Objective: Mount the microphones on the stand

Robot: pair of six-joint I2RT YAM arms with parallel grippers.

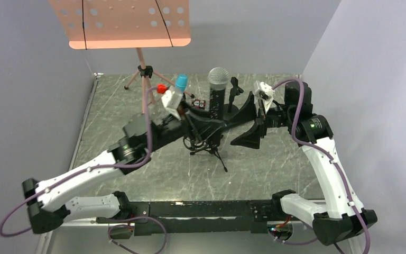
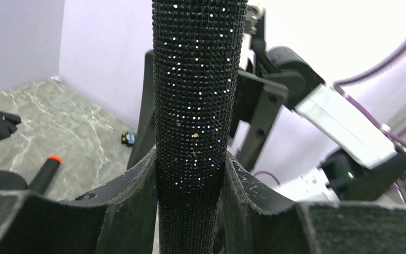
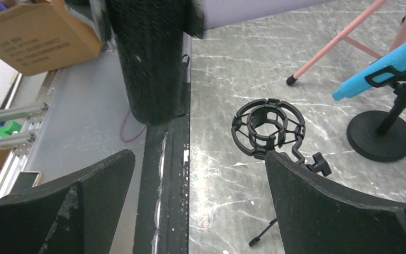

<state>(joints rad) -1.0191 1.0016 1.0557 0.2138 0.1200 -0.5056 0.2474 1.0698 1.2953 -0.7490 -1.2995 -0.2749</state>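
While the left gripper point(image 2: 190, 182) is closed partway around the sparkly black shaft of the black microphone with the silver mesh head point(image 1: 219, 79), that mic stands upright over the middle of the table point(image 1: 275, 169), near the shock mount point(image 3: 268, 126) on its small tripod. The right gripper point(image 3: 198, 159) hangs just beside it, fingers spread wide and holding nothing. The blue microphone point(image 1: 181, 82) sits tilted in the clip of a round-based stand point(image 3: 380, 138), further left. The orange-ended microphone point(image 2: 46, 172) shows low beyond the left fingers, seemingly close to another round-based stand, its body mostly hidden.
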